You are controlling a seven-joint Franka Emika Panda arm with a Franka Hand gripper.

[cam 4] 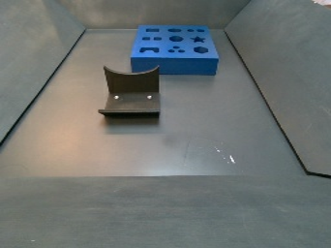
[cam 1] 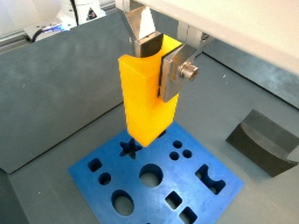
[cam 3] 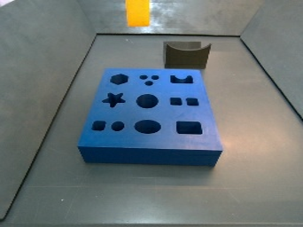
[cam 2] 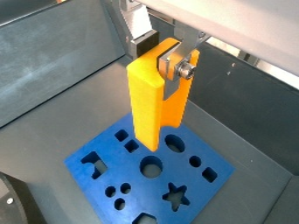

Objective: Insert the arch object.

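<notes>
My gripper [cam 1: 163, 59] is shut on the arch object [cam 1: 149, 96], a bright orange, smooth, tall slab. It hangs upright with its lower end above the blue board [cam 1: 198, 197], over its middle. Both wrist views show this; in a wrist view the gripper [cam 2: 162, 57] clamps the arch object [cam 2: 152, 96] near its top, above the board [cam 2: 117, 168]. In a side view only the orange lower end [cam 3: 138, 11] shows at the top edge, behind the board [cam 3: 160, 113]. In a side view the board [cam 4: 181, 63] lies at the far end; gripper and arch are out of view.
The dark fixture [cam 4: 131, 92] with a curved notch in its top stands on the grey floor away from the board; it also shows in a side view [cam 3: 186, 55] and a wrist view [cam 1: 263, 140]. Grey walls enclose the floor.
</notes>
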